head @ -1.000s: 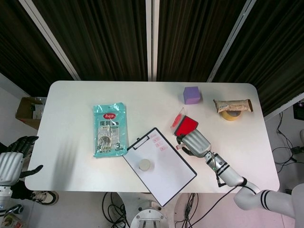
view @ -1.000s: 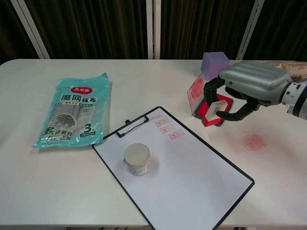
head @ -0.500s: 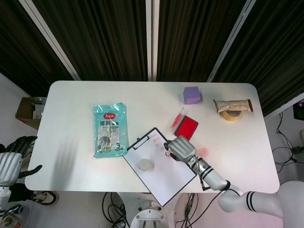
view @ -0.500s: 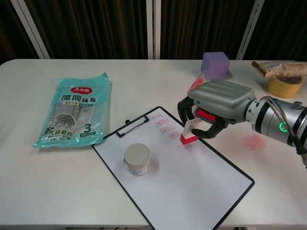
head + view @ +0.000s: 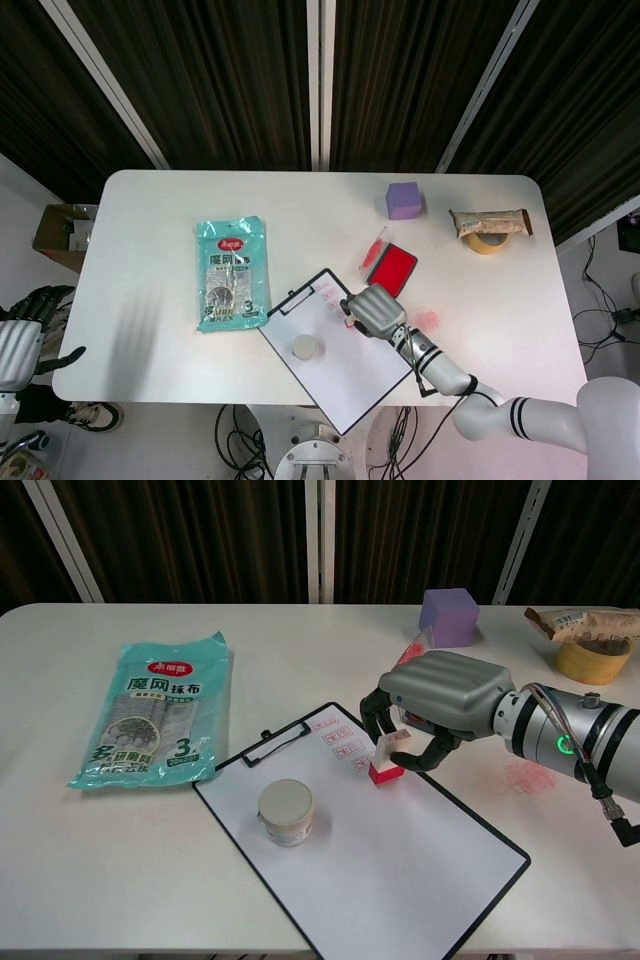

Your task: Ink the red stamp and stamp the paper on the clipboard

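Clipboard (image 5: pixel 440 880), near bench edge: paper (image 5: pixel 400 850) bearing a white jar (image 5: pixel 286 812) and four red impressions. Red stamp (image 5: pixel 387 761): pinched in the right hand (image 5: pixel 435 695), fingers curled about it; carried within the last second from the ink pad (image 5: pixel 391 266) and lowered onto the paper just beside the impressions. Inking was judged done, stamping in progress. Left hand (image 5: pixel 20 340): off the bench's left edge, fingers apart, nothing held.
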You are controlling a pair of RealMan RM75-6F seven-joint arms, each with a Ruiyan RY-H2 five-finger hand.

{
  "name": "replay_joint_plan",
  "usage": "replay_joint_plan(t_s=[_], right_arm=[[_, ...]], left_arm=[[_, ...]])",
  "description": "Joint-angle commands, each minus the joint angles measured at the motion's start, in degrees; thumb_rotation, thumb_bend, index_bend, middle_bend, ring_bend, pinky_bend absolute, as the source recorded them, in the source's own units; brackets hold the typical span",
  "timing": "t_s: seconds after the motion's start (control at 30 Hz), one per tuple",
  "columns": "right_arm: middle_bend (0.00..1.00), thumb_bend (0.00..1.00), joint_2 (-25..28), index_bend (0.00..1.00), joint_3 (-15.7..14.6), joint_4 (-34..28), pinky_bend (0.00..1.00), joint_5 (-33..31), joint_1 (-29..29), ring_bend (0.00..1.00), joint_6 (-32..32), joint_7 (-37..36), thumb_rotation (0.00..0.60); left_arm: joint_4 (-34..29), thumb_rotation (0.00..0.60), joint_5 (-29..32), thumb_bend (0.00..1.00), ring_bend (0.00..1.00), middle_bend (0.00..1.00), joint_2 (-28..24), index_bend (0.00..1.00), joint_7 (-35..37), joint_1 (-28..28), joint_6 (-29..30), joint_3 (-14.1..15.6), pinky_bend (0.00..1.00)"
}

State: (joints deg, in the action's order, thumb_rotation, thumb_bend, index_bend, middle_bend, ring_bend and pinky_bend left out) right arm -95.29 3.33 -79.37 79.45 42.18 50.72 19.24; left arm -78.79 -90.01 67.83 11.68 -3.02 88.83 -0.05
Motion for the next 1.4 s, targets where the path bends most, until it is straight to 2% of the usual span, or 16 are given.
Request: replay_joint_plan(t_s=[0.03,0.5,1.4], right_arm=[[0.9,0.47,0.33,1.0,-0.35,1.36,1.0,1.99,0.97,0.87,-0.77,-2.61,0.6],[0.9,0.46,-0.56,1.0,-0.78,5.22,1.0,4.54,2.43,0.87,-1.5,-6.5,0.6],[0.9,0.46,-2.23,1.0,-1.64,7.13,1.0,3.71,2.75,0.87,-2.95,-4.91,0.6]], left_arm=[[0.11,0.6,0.04,0.0,0.13,0.16,0.05,0.17,0.04,0.04,-0.09,0.06,0.24],[0.5,0.6,0.3,0.0,0.13,0.16,0.33,0.17,0.15,-0.11,-0.55,-0.06,0.24],[1.32,0.6,0.52,0.0,0.13,0.16,0.65,0.17,0.91,0.12,-0.53,-0.06,0.24]])
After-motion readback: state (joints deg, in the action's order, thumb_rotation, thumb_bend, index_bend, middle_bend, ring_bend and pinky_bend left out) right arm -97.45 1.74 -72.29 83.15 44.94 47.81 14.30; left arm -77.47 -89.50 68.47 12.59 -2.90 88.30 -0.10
